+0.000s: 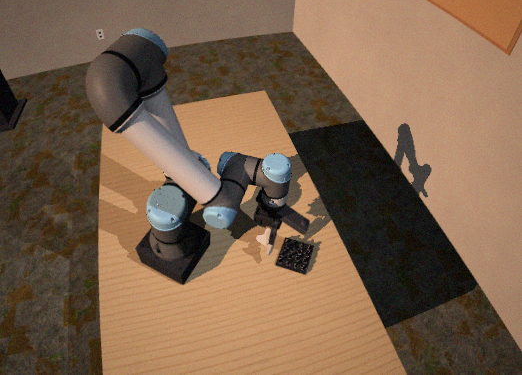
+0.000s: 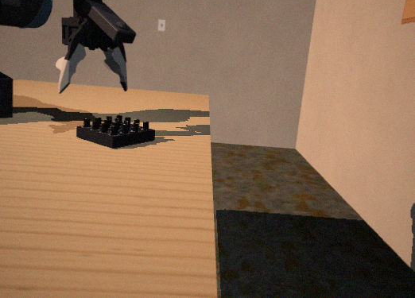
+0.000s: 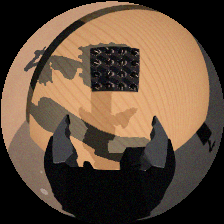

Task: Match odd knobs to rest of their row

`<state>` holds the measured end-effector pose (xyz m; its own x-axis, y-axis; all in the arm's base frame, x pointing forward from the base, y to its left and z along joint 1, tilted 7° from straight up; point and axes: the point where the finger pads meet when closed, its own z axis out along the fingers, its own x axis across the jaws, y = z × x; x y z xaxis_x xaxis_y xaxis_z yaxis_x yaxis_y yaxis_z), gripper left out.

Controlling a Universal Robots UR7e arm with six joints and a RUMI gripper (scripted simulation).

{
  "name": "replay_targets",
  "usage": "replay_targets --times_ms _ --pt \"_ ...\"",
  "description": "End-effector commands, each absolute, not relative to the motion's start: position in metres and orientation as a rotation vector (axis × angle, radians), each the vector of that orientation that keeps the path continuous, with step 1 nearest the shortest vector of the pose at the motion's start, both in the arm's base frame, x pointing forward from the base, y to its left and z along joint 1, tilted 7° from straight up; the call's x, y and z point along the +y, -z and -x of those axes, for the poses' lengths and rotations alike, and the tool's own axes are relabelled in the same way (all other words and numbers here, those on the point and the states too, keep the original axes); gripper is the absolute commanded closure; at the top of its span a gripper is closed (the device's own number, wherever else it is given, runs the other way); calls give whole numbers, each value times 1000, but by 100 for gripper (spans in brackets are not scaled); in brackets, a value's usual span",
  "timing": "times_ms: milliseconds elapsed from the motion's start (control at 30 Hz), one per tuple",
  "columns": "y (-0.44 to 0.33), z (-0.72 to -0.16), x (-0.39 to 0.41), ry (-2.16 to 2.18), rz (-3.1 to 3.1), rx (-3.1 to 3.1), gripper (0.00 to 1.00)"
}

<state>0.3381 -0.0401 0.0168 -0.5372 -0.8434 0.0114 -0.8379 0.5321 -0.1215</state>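
Note:
The knob box (image 1: 296, 255) (image 2: 115, 130) (image 3: 114, 69) is a flat black square with a grid of small black knobs, lying on the wooden table near its right edge. The knob marks are too small and dark to read. My gripper (image 1: 268, 241) (image 2: 92, 85) (image 3: 110, 116) is open and empty. It hangs well above the table, up and to the left of the box in the top and exterior views. In the wrist view the box lies ahead of the fingertips, apart from them.
The arm's black base (image 1: 172, 254) stands on the table (image 1: 225, 317) left of the box. The table's right edge (image 2: 211, 141) drops to the carpeted floor (image 2: 270, 180). A wall (image 1: 425, 82) stands further right.

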Motion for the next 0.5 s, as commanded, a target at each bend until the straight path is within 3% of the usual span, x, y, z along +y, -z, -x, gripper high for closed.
replay_targets --times_ms 0,467 --pt "-17 -338 -40 175 1486 2706 0" --pt "-17 -339 -40 175 1492 2703 0"
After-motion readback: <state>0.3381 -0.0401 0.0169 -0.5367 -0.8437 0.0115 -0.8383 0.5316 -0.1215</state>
